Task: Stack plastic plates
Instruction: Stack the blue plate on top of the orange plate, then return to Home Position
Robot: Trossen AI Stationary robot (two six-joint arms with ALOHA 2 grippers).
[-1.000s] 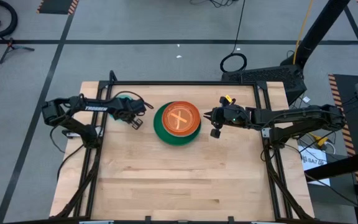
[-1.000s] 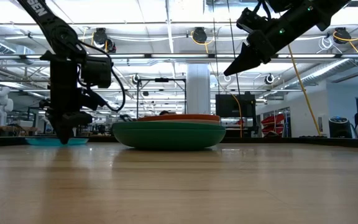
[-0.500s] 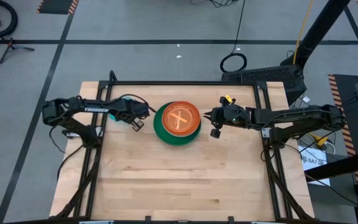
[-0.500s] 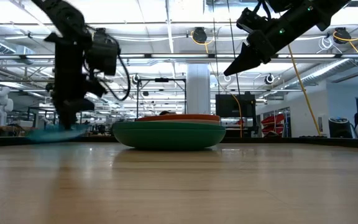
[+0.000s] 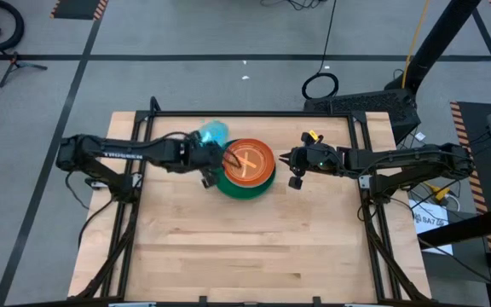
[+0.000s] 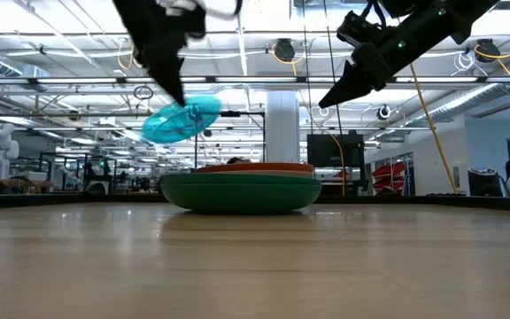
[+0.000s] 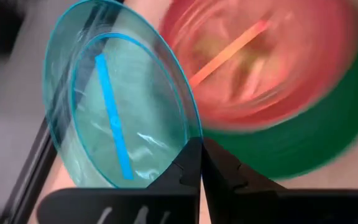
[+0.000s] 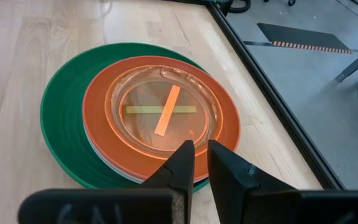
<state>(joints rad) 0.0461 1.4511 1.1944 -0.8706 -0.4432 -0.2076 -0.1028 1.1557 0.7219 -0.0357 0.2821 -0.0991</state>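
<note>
Translucent blue plate (image 6: 181,119), tilted and lifted clear of the table (image 5: 245,247), is pinched at its rim by the left gripper (image 7: 200,163) just beside the stack. That stack has the small orange plate (image 8: 162,115) on an orange-red plate (image 8: 98,118), over a dark green plate (image 5: 244,188). Beyond, the right gripper (image 5: 285,159) hovers with fingers nearly closed, holding nothing.

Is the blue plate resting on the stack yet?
No, the blue plate hangs tilted above the stack in the left gripper.
</note>
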